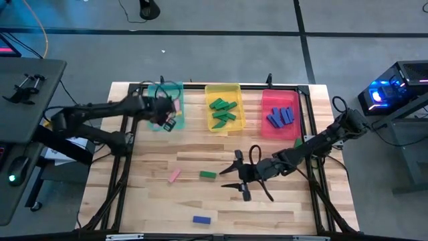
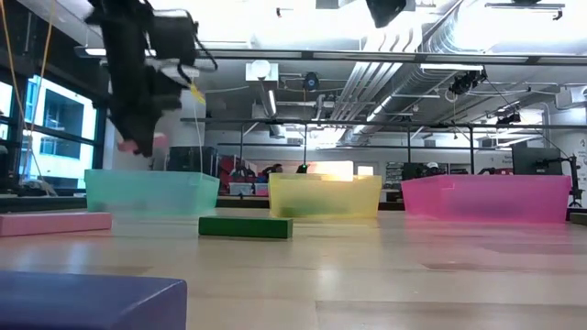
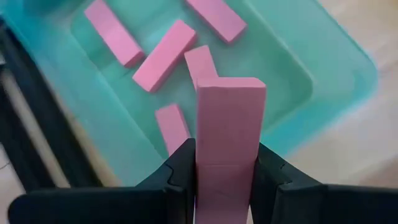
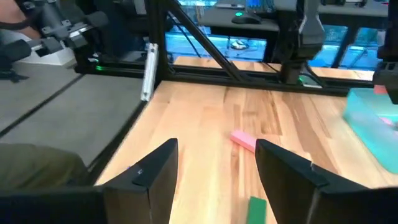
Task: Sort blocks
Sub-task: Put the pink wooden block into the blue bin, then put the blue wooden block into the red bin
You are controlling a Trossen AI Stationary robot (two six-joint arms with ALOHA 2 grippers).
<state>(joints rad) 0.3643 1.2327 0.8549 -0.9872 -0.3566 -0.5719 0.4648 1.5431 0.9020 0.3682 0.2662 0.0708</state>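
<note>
My left gripper (image 1: pixel 167 118) hangs over the teal tray (image 1: pixel 158 91) at the far left, shut on a pink block (image 3: pixel 229 118). Several pink blocks (image 3: pixel 163 55) lie flat on the tray's floor below it. My right gripper (image 1: pixel 235 179) stands open above the table's middle right, pointing toward the table's left edge with nothing between its fingers (image 4: pixel 155 163). Ahead of it, a pink block (image 1: pixel 174 175) and a green block (image 1: pixel 208 175) lie flat on the wood. A blue block (image 1: pixel 202 219) lies near the front edge. My left gripper pinches the pink block's two long sides (image 3: pixel 227 158) between its two fingers, near one end. The fingers slant steeply down and lie across the block. The block lies crosswise between the fingers, lifted clear above the tray.
The yellow tray (image 1: pixel 208 91) holds green blocks, and the red tray (image 1: pixel 267 99) beside it holds blue blocks. All three trays stand in a row along the far edge. A black frame (image 1: pixel 120 154) borders the table. Bare wood lies between the trays and the loose blocks.
</note>
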